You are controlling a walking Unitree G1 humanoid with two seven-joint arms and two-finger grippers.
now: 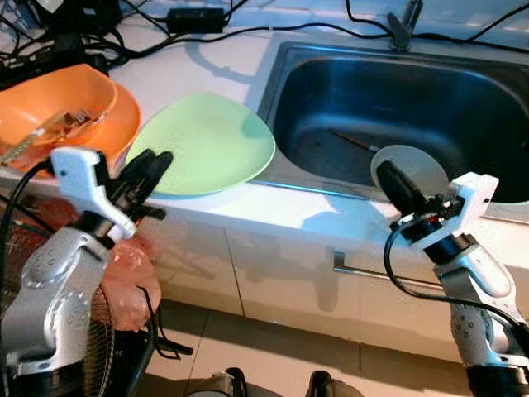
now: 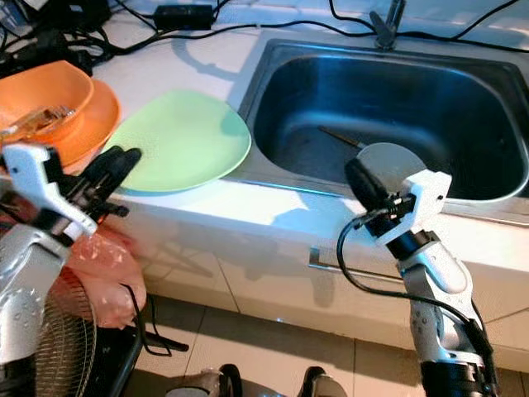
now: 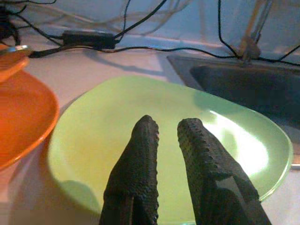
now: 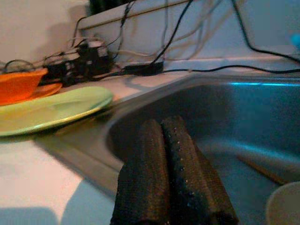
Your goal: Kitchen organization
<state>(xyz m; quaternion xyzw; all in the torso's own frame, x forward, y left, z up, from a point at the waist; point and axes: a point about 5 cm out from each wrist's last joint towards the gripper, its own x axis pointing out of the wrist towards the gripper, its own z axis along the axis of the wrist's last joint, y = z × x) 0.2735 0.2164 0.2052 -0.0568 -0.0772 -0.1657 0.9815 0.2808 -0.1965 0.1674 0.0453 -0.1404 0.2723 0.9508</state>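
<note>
A white counter [image 1: 207, 58] runs across the scene with a stainless steel sink [image 1: 397, 107] set into it on the right. A pale green plate [image 1: 207, 142] lies flat on the counter just beside the sink's left rim, its near edge reaching the counter's front. Left of it, an orange bowl [image 1: 50, 103] sits on an orange plate [image 1: 116, 132] and holds some utensils. Black cables [image 1: 190, 37] trail along the back of the counter near a faucet base [image 1: 402, 29]. Inside the sink lie a small round white dish [image 1: 413, 169] and a thin dark utensil [image 1: 355, 141]. The left gripper [image 3: 164, 129] hovers over the green plate's near edge, its fingers slightly parted and empty. The right gripper [image 4: 161, 129] is at the sink's front rim, fingers pressed together with nothing between them. Below are white cabinet fronts [image 1: 281, 273], a tiled floor [image 1: 273, 347], and a pink plastic bag [image 1: 128, 277].
</note>
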